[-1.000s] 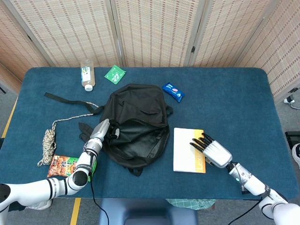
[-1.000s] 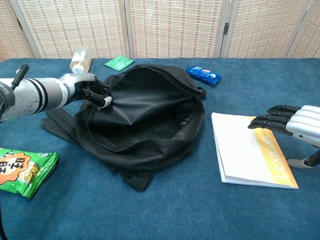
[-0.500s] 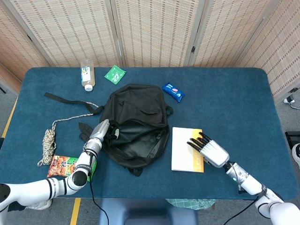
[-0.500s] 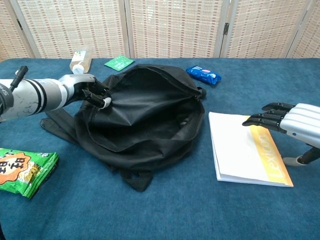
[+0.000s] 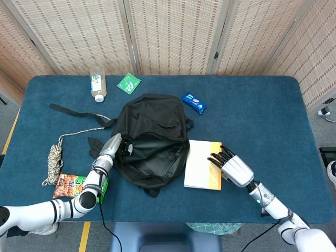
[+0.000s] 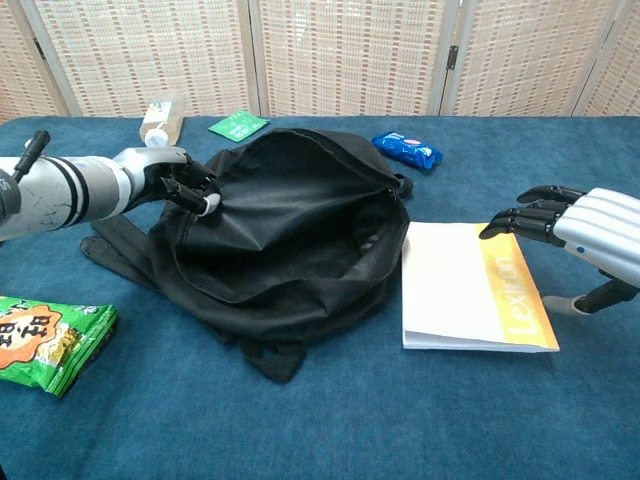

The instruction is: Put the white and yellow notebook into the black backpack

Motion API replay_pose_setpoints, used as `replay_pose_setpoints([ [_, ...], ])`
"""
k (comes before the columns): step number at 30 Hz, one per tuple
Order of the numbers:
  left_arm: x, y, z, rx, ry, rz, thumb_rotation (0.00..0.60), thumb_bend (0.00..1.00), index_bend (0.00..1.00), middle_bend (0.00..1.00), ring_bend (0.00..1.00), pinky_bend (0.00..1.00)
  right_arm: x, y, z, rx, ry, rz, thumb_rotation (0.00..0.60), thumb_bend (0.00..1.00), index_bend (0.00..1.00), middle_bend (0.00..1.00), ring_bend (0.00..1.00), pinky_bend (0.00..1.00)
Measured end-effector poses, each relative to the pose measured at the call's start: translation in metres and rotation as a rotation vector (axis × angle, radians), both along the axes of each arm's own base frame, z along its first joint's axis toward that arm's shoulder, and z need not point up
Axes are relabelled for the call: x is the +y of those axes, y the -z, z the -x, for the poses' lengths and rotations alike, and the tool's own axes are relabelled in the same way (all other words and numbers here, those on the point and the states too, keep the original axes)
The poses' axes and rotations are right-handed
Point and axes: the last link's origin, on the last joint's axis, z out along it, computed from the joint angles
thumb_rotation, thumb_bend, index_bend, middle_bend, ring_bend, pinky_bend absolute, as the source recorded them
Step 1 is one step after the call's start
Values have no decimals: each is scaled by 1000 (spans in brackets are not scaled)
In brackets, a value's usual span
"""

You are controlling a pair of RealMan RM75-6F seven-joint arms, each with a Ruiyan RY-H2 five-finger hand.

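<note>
The flat white-and-yellow paper notebook [image 5: 202, 164] lies on the blue tabletop [image 5: 262, 110] at three o'clock of the gaping black fabric backpack [image 5: 152, 142], not yet inside, while the left hand [image 5: 116, 145] pinches the bag's rim and the right hand [image 5: 231, 167], fingers extended, seemingly rests on the cover without gripping.

I see the black backpack [image 6: 285, 235] gaping wide, my left hand [image 6: 180, 180] holding its rim up at the far left. The white and yellow notebook [image 6: 465, 288] lies just beside its right edge, with only bare table [image 6: 560, 420] in front of the notebook. The blue packet [image 6: 407, 148] sits well behind, off that route.
</note>
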Motion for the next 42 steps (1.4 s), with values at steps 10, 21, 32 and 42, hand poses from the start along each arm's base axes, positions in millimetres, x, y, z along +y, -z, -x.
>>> replay_pose_setpoints([
  [10,-1,-5,-3,-21,2,2,600,649,605,336,269,39,-2,19,-27,-150,-6,33,600,339,250,301,348,220],
  [21,0,-8,-1,-34,-11,-1,600,651,605,336,269,40,-3,36,-48,-187,-48,-32,600,457,250,298,353,275],
  [32,1,-11,-1,-42,-13,-1,600,652,605,335,268,40,-3,41,-50,-125,-83,-61,600,461,250,259,296,239],
  [42,0,-11,-2,-44,-10,8,600,652,605,329,264,39,-2,38,-57,-133,-84,-42,600,461,434,225,253,196],
])
